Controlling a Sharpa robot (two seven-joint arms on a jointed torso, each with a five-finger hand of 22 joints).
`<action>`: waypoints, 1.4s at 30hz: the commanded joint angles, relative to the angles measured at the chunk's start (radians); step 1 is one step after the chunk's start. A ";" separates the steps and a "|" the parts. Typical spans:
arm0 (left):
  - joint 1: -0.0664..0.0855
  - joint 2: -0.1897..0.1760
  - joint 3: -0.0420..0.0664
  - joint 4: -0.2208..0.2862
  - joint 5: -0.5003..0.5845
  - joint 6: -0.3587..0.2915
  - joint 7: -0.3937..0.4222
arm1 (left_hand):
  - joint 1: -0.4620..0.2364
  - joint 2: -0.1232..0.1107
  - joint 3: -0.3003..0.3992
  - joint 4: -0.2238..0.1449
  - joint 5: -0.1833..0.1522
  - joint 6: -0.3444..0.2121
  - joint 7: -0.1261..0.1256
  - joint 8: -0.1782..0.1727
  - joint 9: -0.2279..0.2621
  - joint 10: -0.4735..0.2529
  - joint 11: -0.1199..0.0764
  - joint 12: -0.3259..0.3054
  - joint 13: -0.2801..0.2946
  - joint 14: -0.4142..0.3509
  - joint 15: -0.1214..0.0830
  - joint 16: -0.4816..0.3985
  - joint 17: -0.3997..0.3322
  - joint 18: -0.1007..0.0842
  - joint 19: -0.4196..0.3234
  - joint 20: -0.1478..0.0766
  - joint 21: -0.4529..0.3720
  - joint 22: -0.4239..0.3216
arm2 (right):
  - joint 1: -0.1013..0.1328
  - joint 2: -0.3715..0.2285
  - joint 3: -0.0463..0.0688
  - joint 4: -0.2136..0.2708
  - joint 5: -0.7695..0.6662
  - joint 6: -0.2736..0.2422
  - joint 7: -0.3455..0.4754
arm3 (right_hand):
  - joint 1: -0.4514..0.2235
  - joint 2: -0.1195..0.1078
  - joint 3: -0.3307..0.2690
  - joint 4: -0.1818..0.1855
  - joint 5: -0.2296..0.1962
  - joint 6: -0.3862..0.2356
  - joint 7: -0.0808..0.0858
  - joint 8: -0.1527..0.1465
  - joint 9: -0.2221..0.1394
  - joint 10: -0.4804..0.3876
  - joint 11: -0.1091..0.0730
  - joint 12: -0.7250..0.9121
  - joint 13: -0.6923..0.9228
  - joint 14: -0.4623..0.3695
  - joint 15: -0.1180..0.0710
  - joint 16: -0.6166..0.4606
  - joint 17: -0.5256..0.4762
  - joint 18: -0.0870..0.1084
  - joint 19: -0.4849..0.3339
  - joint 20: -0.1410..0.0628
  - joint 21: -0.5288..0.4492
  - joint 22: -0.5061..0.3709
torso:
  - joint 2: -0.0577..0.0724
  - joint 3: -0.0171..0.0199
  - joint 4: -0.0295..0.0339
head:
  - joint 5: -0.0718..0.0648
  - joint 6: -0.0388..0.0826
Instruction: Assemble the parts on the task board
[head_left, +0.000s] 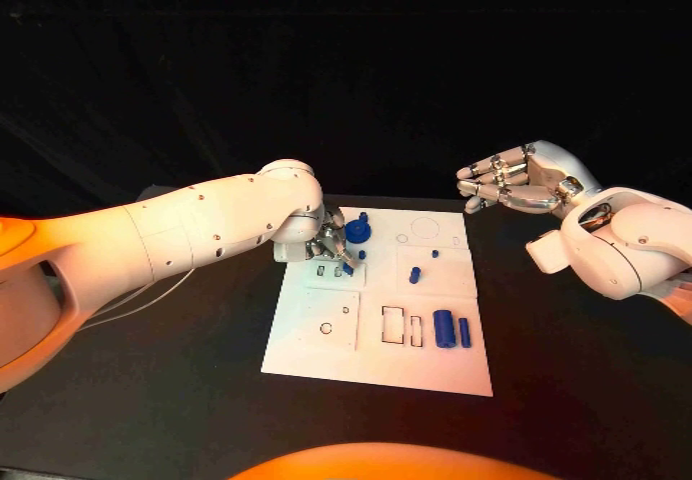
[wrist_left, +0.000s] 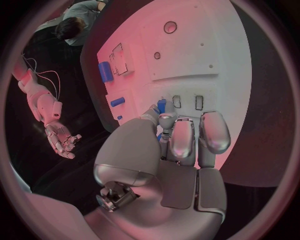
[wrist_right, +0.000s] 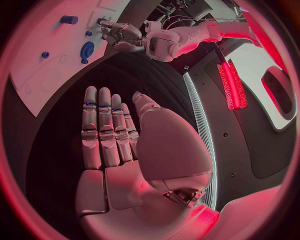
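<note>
1. Writing of any readable kind was not to be made out on the task board (head_left: 378, 368); it bore only thin outlined shapes, two circles at its far right corner and rectangles near its middle.
2. Board itself was a white plate lying in the middle of the black worktop (head_left: 159, 400), with raised square panels across it.
3. Parts were small and blue: a round gear-like piece (head_left: 358, 232) stood at the far left of the board, two small pegs (head_left: 415, 274) lay near the centre, and a thick cylinder (head_left: 444, 328) with a thin bar (head_left: 464, 332) just beside it lay toward the near right.
4. Rectangular slots (head_left: 394, 325) sat just left of the cylinder; whether anything was in them I could not tell.
5. Left hand (head_left: 329, 247) was lowered over the far left part of the board, fingers curled close together, its fingertips (wrist_left: 164, 120) pinching a small blue part (wrist_left: 162, 105) by two little slots.
6. Right hand (head_left: 516, 180) hung above the worktop off the board's far right corner, well apart from every part, fingers loosely spread and holding nothing.
</note>
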 joint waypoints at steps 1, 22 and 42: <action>-0.003 -0.004 -0.001 0.005 0.025 -0.019 0.010 | -0.002 -0.042 0.178 -0.091 0.005 -0.001 0.004 -0.008 0.009 -0.006 0.002 -0.015 -0.010 0.011 0.000 0.002 -0.002 -0.003 -0.007 0.003 -0.006 0.000 | -0.002 0.002 0.000 -0.002 0.003 0.012 -0.003 | -0.005 0.006 0.001 -0.002 0.004 -0.007 0.002 -0.003 -0.001 -0.007 0.000 -0.002 -0.001 -0.007 0.003 -0.004 -0.002 0.007 -0.003 0.006 -0.005 -0.002 | 0.000 0.0002 0.0000 | 0.001 -0.001; -0.011 -0.106 0.002 0.124 0.081 -0.238 0.024 | -0.264 -0.184 0.673 -0.263 -0.005 0.014 -0.006 0.071 0.143 0.075 -0.007 0.015 0.043 0.013 -0.005 0.008 -0.002 -0.009 0.013 0.004 0.019 0.044 | -0.013 0.006 -0.003 -0.021 0.014 0.019 -0.005 | -0.009 0.006 -0.001 0.000 0.004 -0.007 0.003 -0.003 -0.001 -0.006 0.001 -0.001 -0.001 -0.007 0.004 -0.004 -0.002 0.007 -0.003 0.007 -0.006 -0.003 | -0.002 0.0013 0.0029 | 0.007 -0.006; -0.051 -0.157 0.001 0.204 -0.137 -0.307 0.026 | -0.281 -0.188 0.692 -0.280 -0.005 0.014 -0.010 0.085 0.158 0.084 -0.011 0.020 0.049 0.013 -0.008 0.009 -0.003 -0.013 0.025 0.000 0.030 0.064 | -0.022 0.009 -0.004 -0.030 0.024 0.017 0.000 | -0.014 0.005 -0.002 0.003 0.006 -0.007 0.003 -0.003 -0.001 -0.006 0.001 -0.001 -0.001 -0.008 0.004 -0.004 -0.001 0.007 -0.003 0.007 -0.006 -0.005 | -0.002 0.0010 0.0047 | 0.019 -0.017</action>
